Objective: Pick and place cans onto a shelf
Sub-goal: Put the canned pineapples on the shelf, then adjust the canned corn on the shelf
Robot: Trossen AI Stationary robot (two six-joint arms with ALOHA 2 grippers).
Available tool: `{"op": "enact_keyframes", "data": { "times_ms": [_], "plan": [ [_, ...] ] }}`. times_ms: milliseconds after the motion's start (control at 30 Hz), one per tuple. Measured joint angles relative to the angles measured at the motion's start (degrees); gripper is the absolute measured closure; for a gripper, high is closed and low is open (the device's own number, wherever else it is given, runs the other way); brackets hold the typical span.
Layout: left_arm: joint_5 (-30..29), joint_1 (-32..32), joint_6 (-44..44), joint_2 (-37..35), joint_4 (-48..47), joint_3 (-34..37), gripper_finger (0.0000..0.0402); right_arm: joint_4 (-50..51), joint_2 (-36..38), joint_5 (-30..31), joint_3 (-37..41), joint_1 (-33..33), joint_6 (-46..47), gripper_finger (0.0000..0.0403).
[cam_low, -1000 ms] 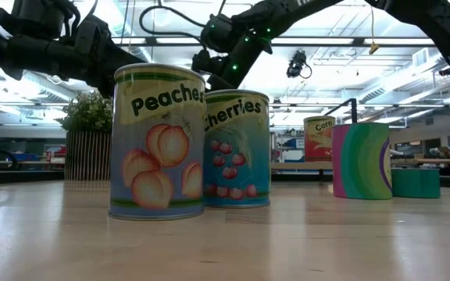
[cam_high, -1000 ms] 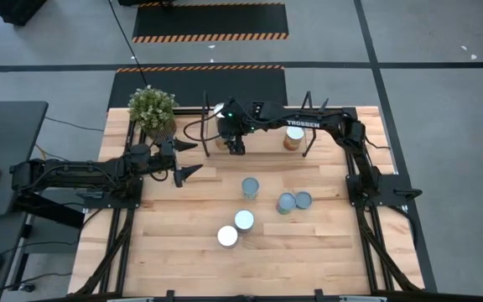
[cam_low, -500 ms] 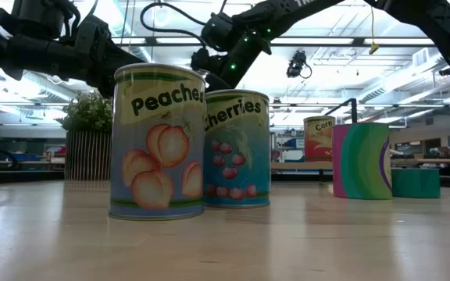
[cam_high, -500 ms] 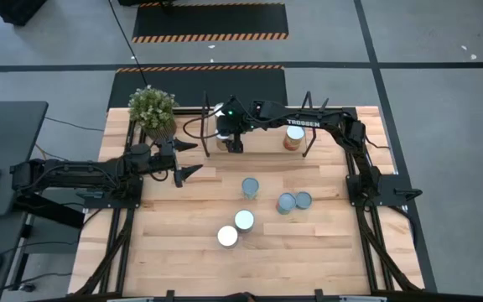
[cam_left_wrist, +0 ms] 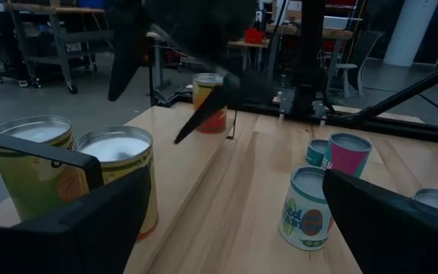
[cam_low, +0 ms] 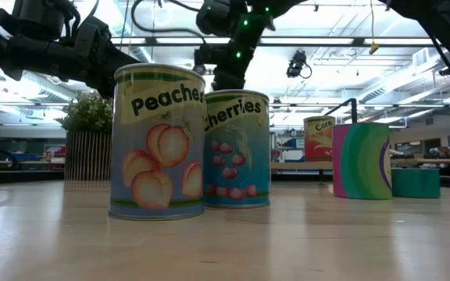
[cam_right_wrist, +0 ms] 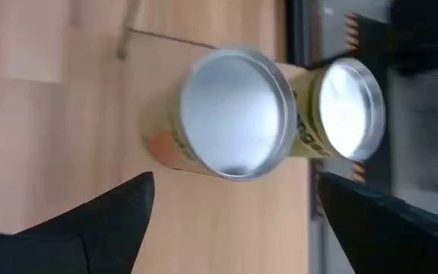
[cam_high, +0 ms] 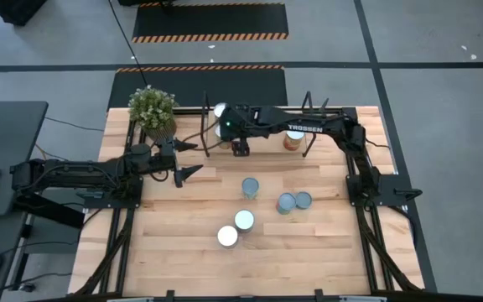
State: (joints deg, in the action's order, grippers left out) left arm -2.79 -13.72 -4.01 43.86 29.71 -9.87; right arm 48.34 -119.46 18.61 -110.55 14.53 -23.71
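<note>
The shelf (cam_high: 262,149) stands at the table's far side. A can (cam_high: 293,138) stands toward its right, and two cans stand at its left end (cam_right_wrist: 238,114) (cam_right_wrist: 348,109); one of their silver tops shows in the high view (cam_high: 220,110). My right gripper (cam_high: 240,149) hangs open and empty above those two cans (cam_right_wrist: 234,186). My left gripper (cam_high: 196,158) waits open and empty, left of the shelf. Several more cans stand on the table: one (cam_high: 250,186), a pair (cam_high: 286,202) (cam_high: 303,200) and another pair (cam_high: 244,220) (cam_high: 227,236).
A potted plant (cam_high: 153,109) stands at the far left corner, beside the shelf's black end frame (cam_high: 205,117). In the low view the Peaches can (cam_low: 158,140) and the Cherries can (cam_low: 237,148) stand closest, with a striped can (cam_low: 362,160) to the right.
My right gripper has risen above the cans at the shelf's left end and drawn slightly toward the table's near and right edges. The cans have stayed where they were.
</note>
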Motion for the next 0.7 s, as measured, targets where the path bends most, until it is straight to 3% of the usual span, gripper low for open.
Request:
{"op": "enact_keyframes", "data": {
  "times_ms": [100, 367, 600, 700],
  "plan": [
    [0.0, 0.0, -0.2, 0.0, 0.0, 0.0, 0.0006, -2.3, -0.2, 5.6, 3.5, 0.1, 0.0, 0.0028],
    [0.0, 0.1, -1.2, 0.0, 0.0, 0.0, 0.0006, -13.6, -0.2, 7.3, 8.3, 2.1, -0.4, 0.0029],
    [0.0, 0.1, -1.2, 0.0, -0.1, 0.0, 0.0006, -8.0, 2.1, 7.2, 8.3, 2.6, -0.5, 0.0029],
    [0.0, 0.1, -1.1, 0.0, -1.0, 0.0, 0.0006, -3.3, 5.0, 4.4, 8.2, 2.0, -0.3, 0.0029]
  ]
}}
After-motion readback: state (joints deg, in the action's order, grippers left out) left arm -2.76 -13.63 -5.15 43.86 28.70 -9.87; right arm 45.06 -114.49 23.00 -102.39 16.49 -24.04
